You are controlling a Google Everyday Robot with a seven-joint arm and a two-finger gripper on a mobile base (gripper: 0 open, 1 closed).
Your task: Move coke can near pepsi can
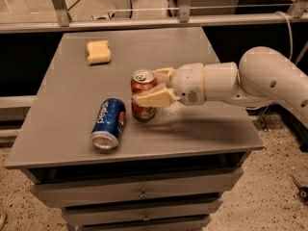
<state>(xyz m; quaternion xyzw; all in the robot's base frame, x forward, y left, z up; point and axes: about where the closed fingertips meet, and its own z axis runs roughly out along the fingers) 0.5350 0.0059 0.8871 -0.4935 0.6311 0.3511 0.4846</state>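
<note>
upright coke can (142, 83) being released by the end effector (147, 87), just beside the toppled pepsi can (109, 123)

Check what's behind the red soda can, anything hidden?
The tool is letting go of the upright red aluminium soda can. One tan finger shows behind it. That finger's tip and the patch of grey table just behind the can are covered.

You're looking at grey table (67, 134), drawers (106, 192) beneath, speckled floor (272, 196) right, metal rail (144, 22) behind, dim warm light; gripper (147, 86) over table middle, releasing coke can (143, 78)
</note>
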